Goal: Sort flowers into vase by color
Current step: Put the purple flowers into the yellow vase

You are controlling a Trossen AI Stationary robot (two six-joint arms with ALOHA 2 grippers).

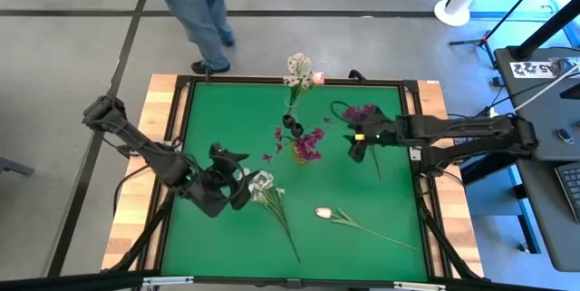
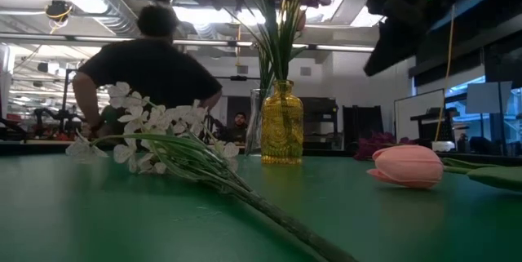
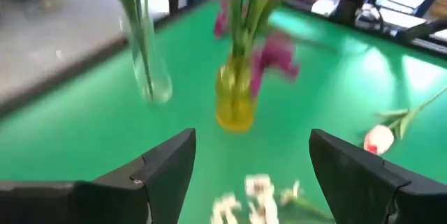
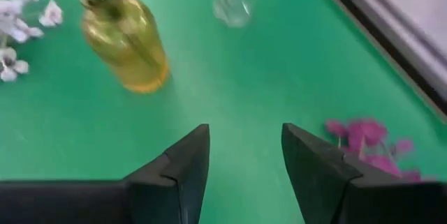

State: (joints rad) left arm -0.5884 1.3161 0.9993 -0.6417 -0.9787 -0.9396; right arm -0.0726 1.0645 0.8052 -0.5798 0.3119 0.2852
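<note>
A white blossom spray lies flat on the green table, its stem running toward the near edge. My left gripper hovers open just left of it; its wrist view shows the white blossoms below the open fingers. A magenta cluster lies on the table near the right side. My right gripper hangs open above its stem, and the magenta cluster shows beside one finger. A pink tulip lies near the front. A yellow vase holds magenta flowers, and a clear vase holds white and pink ones.
The two vases stand close together at the table's middle, between the arms. The pink tulip's stem stretches toward the near right corner. A raised black frame edges the table. A person stands beyond the far edge.
</note>
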